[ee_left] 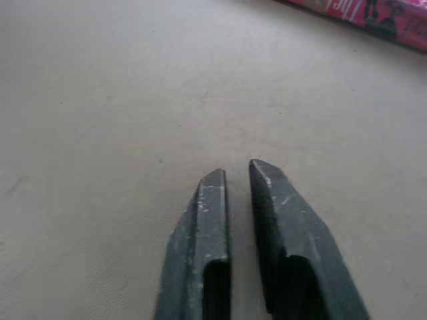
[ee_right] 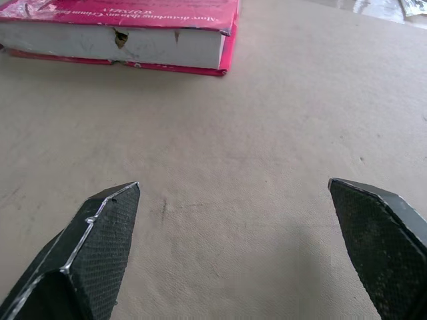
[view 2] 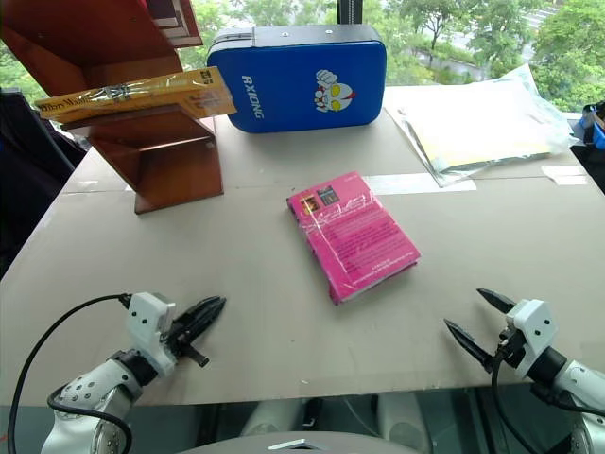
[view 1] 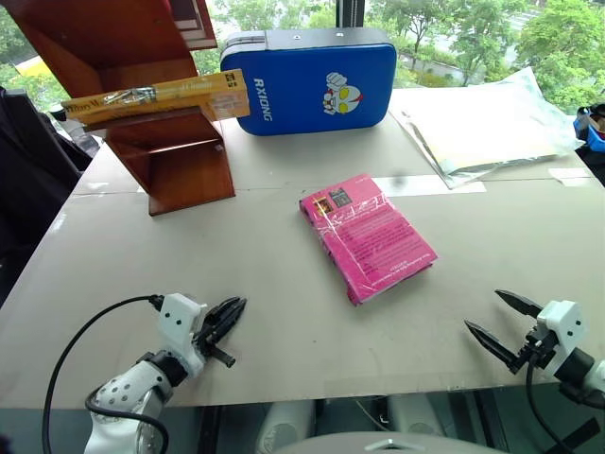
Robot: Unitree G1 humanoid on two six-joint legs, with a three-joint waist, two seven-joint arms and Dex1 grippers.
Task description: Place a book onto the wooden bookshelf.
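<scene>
The yellow-orange book [view 1: 156,95] in shiny wrap lies across a slanted board of the reddish-brown wooden bookshelf [view 1: 180,161] at the table's far left, one end sticking out to the right. My left gripper [view 1: 238,305] hovers low over the table's near left edge. Its fingers [ee_left: 213,220] are almost together, with a thin slit and nothing between them. Over the near right edge, my right gripper [view 1: 483,309] is open wide and empty, its fingertips [ee_right: 110,213] pointing toward the pink book. Both grippers are far from the shelf.
A magenta-pink book [view 1: 369,236] lies flat in the middle of the table. A blue zip case [view 1: 312,80] with a cartoon figure stands at the back, right of the shelf. A clear plastic bag [view 1: 482,123] lies at the back right.
</scene>
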